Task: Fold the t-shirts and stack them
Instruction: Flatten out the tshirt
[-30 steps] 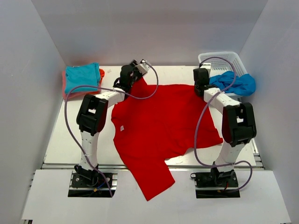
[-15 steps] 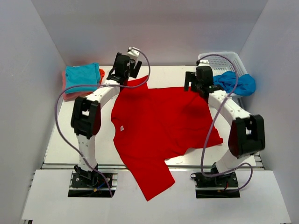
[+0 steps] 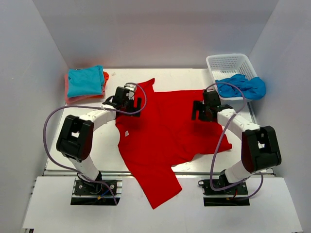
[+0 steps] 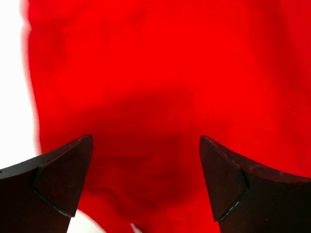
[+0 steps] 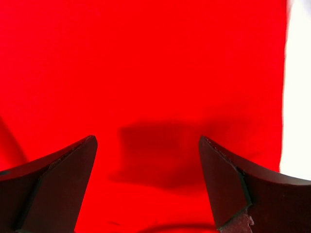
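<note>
Top external view showing red shirt [image 3: 165, 131] lying spread mid-table, long axis running 9 to 3 o'clock, near sleeve trailing past the table edge. Hovering over its far half: left gripper [image 3: 131, 103] at 10 o'clock, right gripper [image 3: 200, 110] at 2 o'clock, both gaping wide, holding nothing. Likely needing only a straight drop onto cloth directly beneath.

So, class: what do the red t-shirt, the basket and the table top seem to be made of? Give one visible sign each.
Red t-shirt: soft matte cloth, probably cotton knit; it lies limp with soft wrinkles.
Basket: white plastic, slightly glossy; rigid moulded mesh walls.
Table top: smooth, hard white board; the exact material is unclear.
</note>
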`<state>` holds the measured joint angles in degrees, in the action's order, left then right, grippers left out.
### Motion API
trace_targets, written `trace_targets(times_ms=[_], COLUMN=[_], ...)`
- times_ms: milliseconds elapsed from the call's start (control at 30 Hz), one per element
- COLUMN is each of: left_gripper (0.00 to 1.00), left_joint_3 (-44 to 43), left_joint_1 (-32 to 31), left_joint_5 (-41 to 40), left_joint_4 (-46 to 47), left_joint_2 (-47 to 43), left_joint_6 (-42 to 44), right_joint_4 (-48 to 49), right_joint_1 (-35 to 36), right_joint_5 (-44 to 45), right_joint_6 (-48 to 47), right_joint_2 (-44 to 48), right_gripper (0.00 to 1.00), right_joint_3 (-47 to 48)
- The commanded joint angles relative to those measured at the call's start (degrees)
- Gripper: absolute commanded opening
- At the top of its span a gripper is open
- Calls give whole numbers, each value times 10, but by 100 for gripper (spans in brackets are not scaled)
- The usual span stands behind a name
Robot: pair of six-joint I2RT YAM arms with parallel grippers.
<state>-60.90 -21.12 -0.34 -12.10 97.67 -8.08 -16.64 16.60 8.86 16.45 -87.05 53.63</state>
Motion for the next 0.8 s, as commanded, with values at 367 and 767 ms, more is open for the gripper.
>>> trace_targets(times_ms=[367,767], left_gripper=[100,100], left_joint_3=[-117,-457], left_joint_1=[41,122], left_joint_5=[-8,25], left_joint_4=[-62,-74], left_joint_2=[180,380], left_joint_6=[-51,61], right_joint_4=[-16,-75], right_joint_1=[-3,-2], right_joint_5=[-39,-26], right_joint_6=[8,17], right_joint_2=[-165,-216], right_gripper=[90,90], right_joint_3=[52,170])
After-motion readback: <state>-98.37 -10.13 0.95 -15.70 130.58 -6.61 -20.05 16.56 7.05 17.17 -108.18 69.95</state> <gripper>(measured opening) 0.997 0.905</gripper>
